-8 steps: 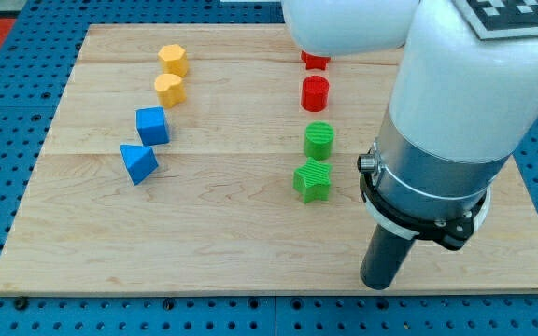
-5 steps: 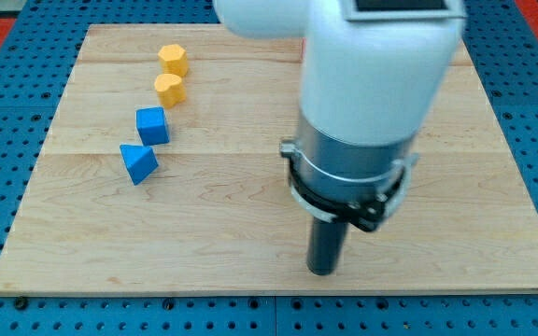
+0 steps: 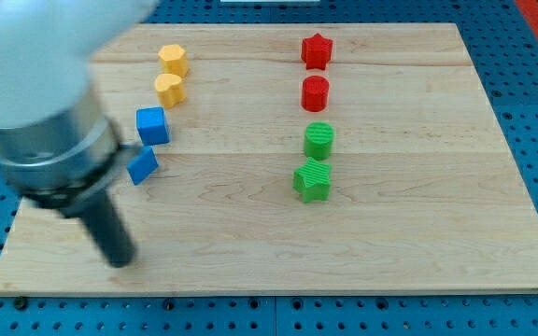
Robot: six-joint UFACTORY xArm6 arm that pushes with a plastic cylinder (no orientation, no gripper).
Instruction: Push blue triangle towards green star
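The blue triangle (image 3: 143, 165) lies on the wooden board (image 3: 409, 215) at the view's left, partly hidden behind the arm. The green star (image 3: 312, 180) sits right of the board's centre. My tip (image 3: 120, 260) rests on the board at the lower left, below and slightly left of the blue triangle, apart from it. The arm is blurred.
A blue cube (image 3: 152, 125) sits just above the triangle. A yellow block (image 3: 169, 90) and a yellow hexagon (image 3: 173, 60) stand above that. A green cylinder (image 3: 318, 140), a red cylinder (image 3: 315, 93) and a red star (image 3: 316, 50) line up above the green star.
My tip has swept from the board's lower right across the bottom to the lower left. The red and green blocks are uncovered again. No block has moved.
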